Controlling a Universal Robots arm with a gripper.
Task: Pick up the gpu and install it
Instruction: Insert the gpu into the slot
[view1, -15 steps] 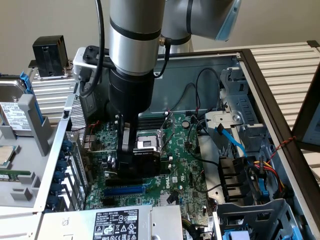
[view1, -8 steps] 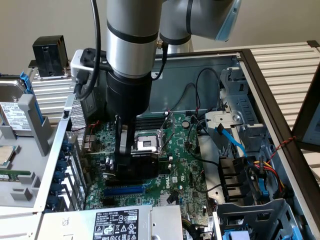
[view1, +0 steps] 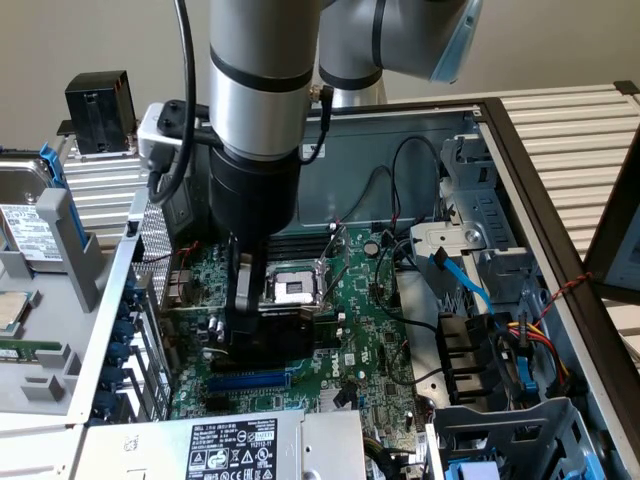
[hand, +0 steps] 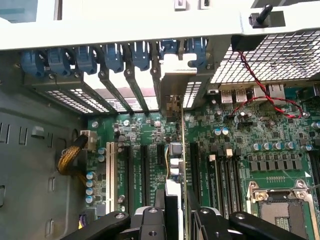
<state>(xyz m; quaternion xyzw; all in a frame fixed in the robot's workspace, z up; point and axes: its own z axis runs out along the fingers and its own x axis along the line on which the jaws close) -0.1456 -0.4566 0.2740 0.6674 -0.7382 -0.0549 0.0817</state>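
In the exterior view you have one arm reaching down into one open computer case (view1: 520, 150). Its gripper (view1: 243, 330) hangs low over the green motherboard (view1: 370, 340), just beside the one bare processor socket (view1: 293, 290). The fingers (view1: 240, 290) run down to a dark block at their tips, sitting right above one blue expansion slot (view1: 248, 380). That block is the gpu (view1: 275, 330), held edge-down close to the board, though from here you cannot tell whether it is seated. One blue cable (view1: 462, 280) runs across the drive bay to the exterior view's right, and one power supply (view1: 235, 445) with a white label lies at the near edge.

In the wrist view you look along the gpu (hand: 172, 200), which stands upright between the two black fingers (hand: 150, 220); the jaws are pinched on it, one on each face. Its metal end bracket (hand: 172, 107) meets the rear wall of the case, among the blue slot clips (hand: 107, 57), of which you can count about eight. Several long dark slots lie on either side of the card, and one white slot (hand: 110, 175) sits further out. One red wire (hand: 270, 100) loops over the rear ports.
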